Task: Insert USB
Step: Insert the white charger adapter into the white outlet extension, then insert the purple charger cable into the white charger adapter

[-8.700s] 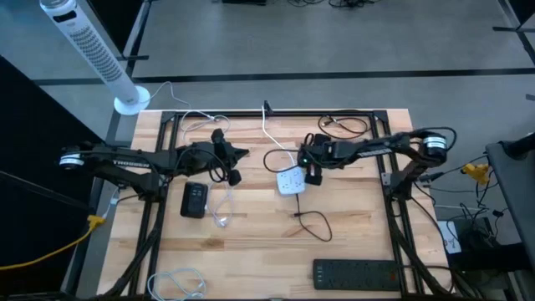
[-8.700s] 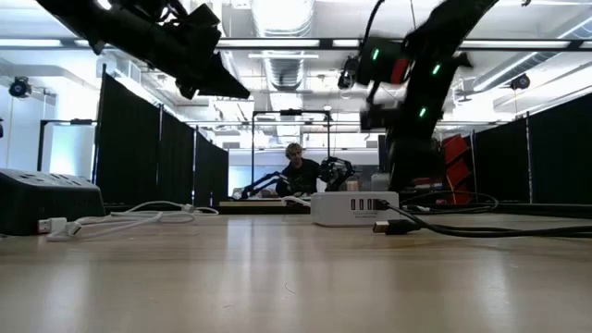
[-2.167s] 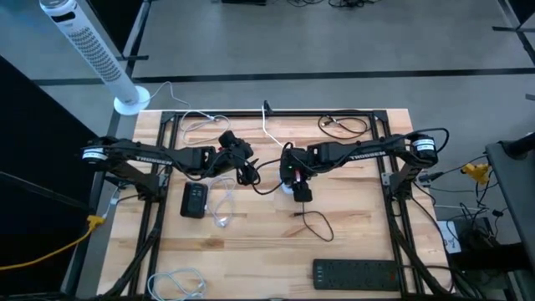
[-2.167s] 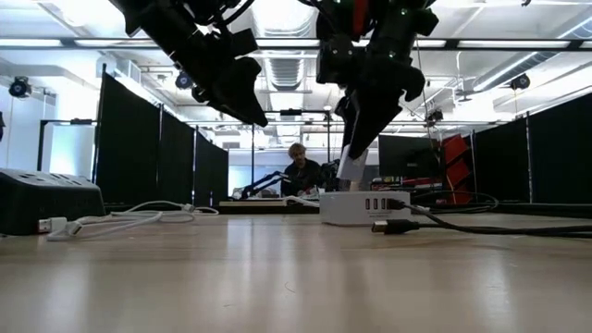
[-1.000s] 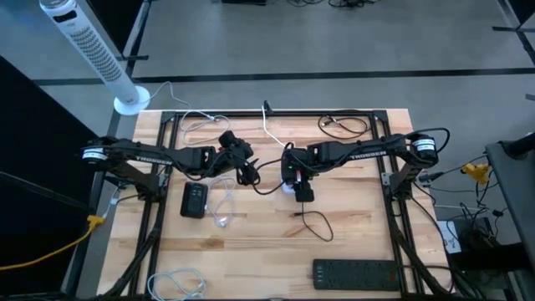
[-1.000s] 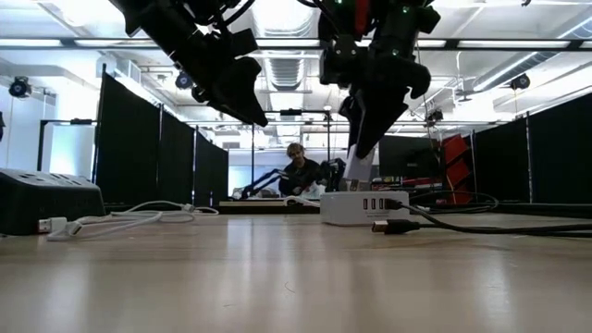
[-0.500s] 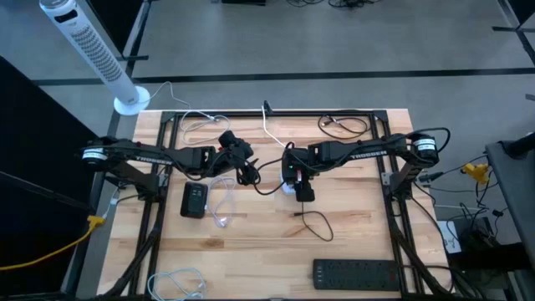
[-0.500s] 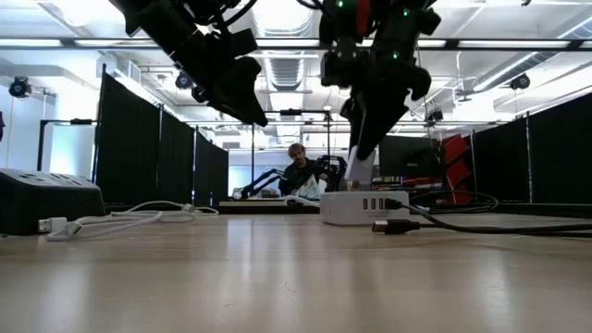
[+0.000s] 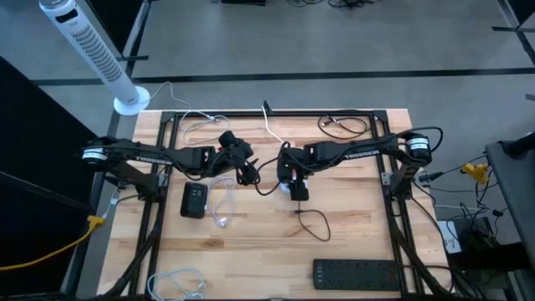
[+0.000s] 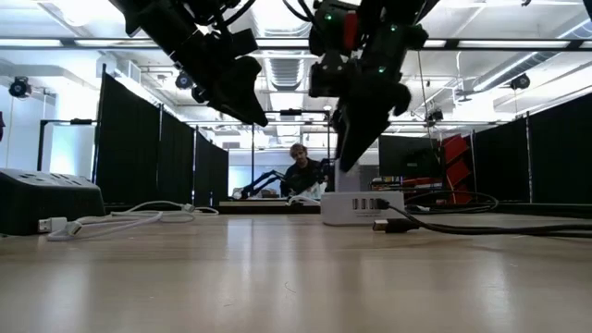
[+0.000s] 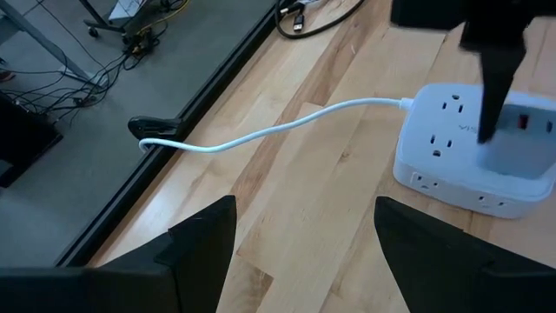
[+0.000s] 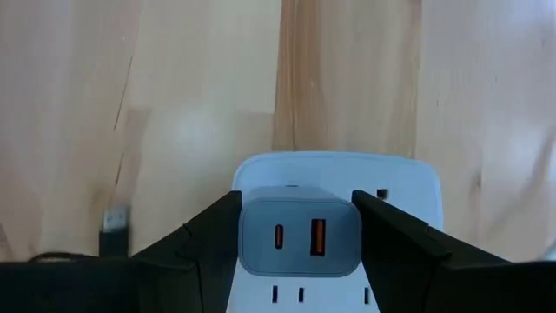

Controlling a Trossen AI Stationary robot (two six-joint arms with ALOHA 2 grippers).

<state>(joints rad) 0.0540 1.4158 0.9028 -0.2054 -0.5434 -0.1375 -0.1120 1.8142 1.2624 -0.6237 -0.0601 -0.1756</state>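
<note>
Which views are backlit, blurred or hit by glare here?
Low view: ceiling lights backlight both arms into silhouettes, and the near table is soft with a sheen. Right wrist view: the adapter is sharp; the wood beyond is blurred, with a pale glare patch. Left wrist view: evenly lit, the right tool blurred. High view: even, no glare.

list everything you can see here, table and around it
power strip: 1, white, mid table, white cord to the back edge
adapter: 1, grey, over the white strip
USB cable: 1, black, loose in front of the strip
box: 1, black, left of centre
white cables: 3, by the box, at the front left corner and at the back left
black power strip: 1, front right
tower fan: 1, white, floor beyond the left corner
person: 1, far in the room
left tool: open, empty, hovering left of the strip
right tool: shut on the adapter
</note>
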